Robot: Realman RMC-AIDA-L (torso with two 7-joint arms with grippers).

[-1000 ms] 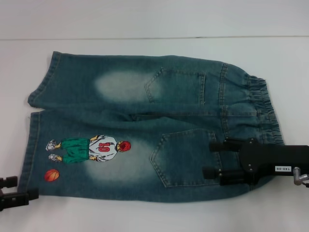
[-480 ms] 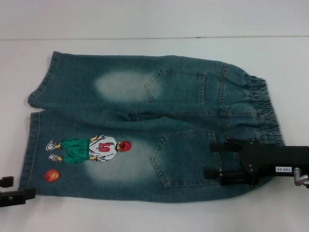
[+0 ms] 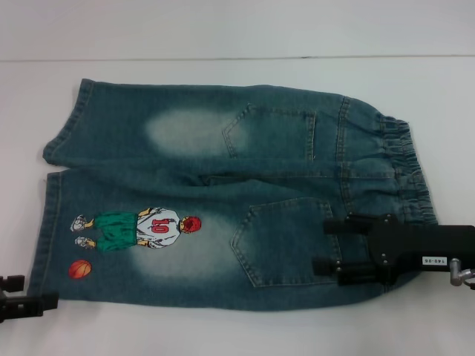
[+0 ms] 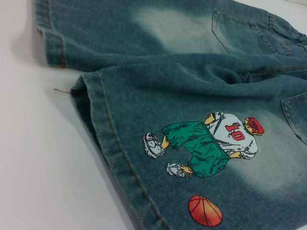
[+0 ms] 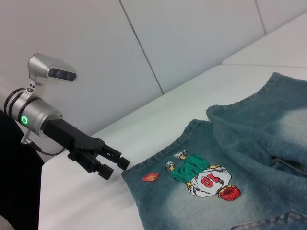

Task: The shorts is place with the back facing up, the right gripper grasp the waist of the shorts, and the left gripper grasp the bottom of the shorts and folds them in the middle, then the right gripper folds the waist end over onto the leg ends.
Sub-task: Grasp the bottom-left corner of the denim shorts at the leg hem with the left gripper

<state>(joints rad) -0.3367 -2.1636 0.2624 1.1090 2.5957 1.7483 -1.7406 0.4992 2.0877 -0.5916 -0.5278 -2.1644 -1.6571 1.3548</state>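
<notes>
Blue denim shorts (image 3: 223, 170) lie flat, back up, with two rear pockets showing. The elastic waist (image 3: 404, 170) is at the right and the leg hems (image 3: 46, 222) are at the left. A basketball player print (image 3: 141, 228) marks the near leg. My right gripper (image 3: 324, 245) is open over the near pocket, just inside the waist, with nothing held. My left gripper (image 3: 41, 291) is open beside the near leg's hem corner, off the cloth. The right wrist view shows the left gripper (image 5: 120, 168) just short of that corner.
The shorts rest on a white table (image 3: 223, 334) whose far edge (image 3: 223, 58) meets a white wall. A small orange basketball print (image 4: 205, 211) sits near the hem. A loose thread (image 4: 61, 90) sticks out from the hem.
The left gripper has shifted slightly near the hem corner. The right gripper has come down a little. The shorts have not moved.
</notes>
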